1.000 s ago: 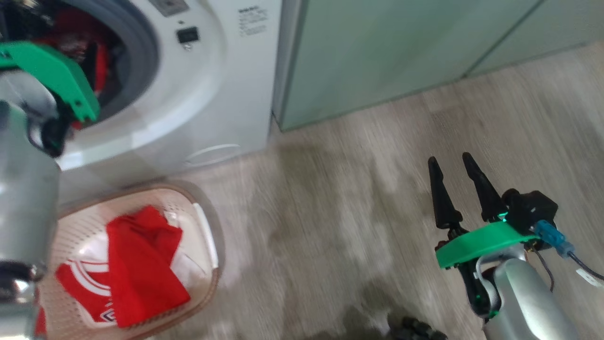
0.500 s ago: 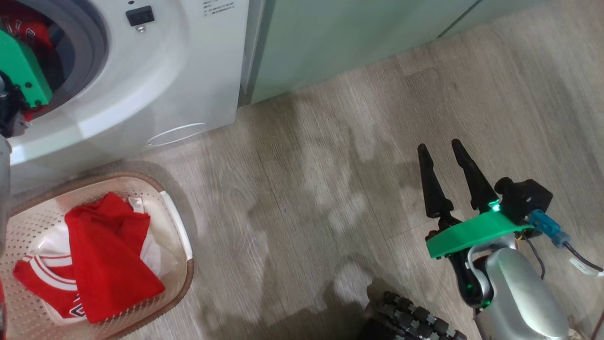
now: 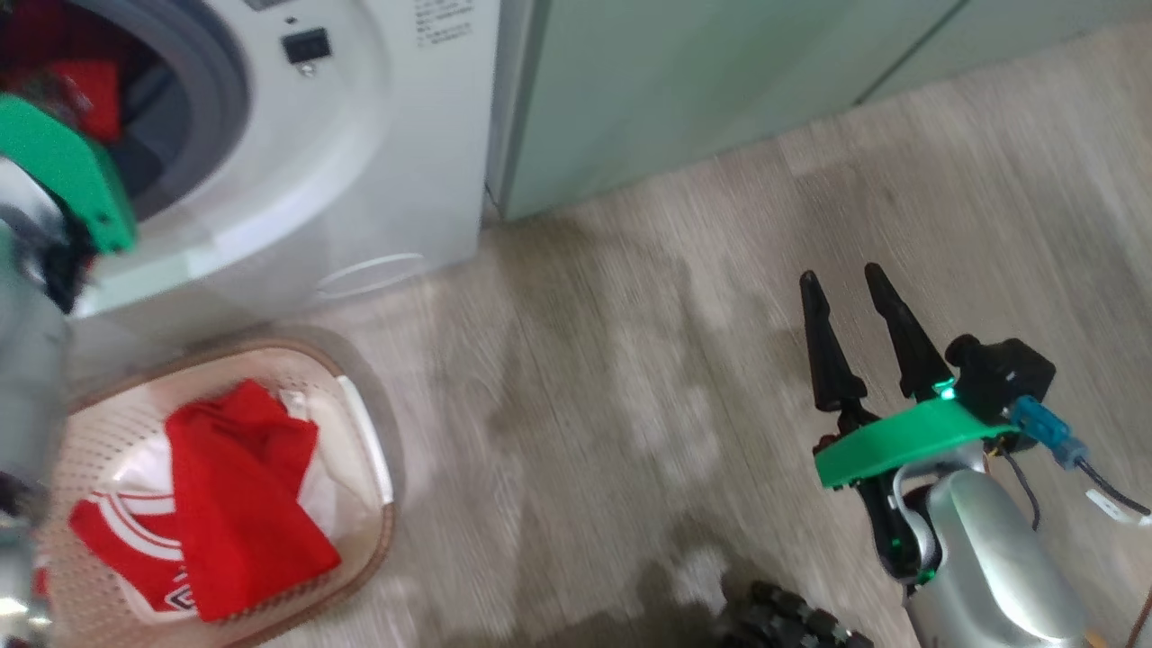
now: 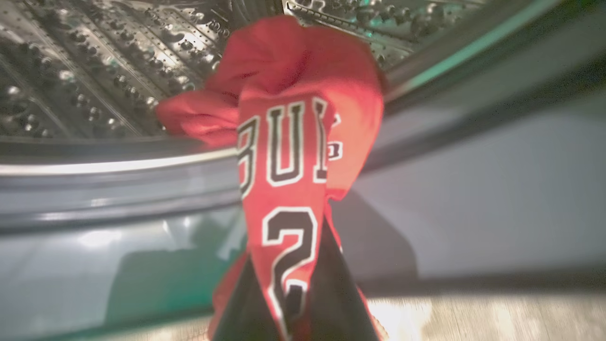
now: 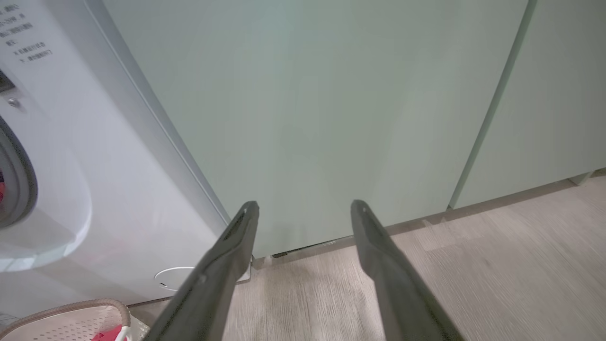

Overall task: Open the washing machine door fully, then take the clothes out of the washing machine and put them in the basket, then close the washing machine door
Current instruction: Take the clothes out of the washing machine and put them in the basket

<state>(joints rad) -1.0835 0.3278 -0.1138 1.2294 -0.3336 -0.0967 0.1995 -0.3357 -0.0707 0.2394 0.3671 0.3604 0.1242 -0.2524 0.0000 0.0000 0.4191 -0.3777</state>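
We record on the right arm: two long, tapered black fingers; a bright green plate; a silver-grey forearm shell; a black camera block; a blue connector with dark cable; a green lamp.

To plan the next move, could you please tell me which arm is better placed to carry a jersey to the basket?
Left: the left gripper is shut on a red jersey at the drum mouth, near the basket. The right gripper hangs open over floor.
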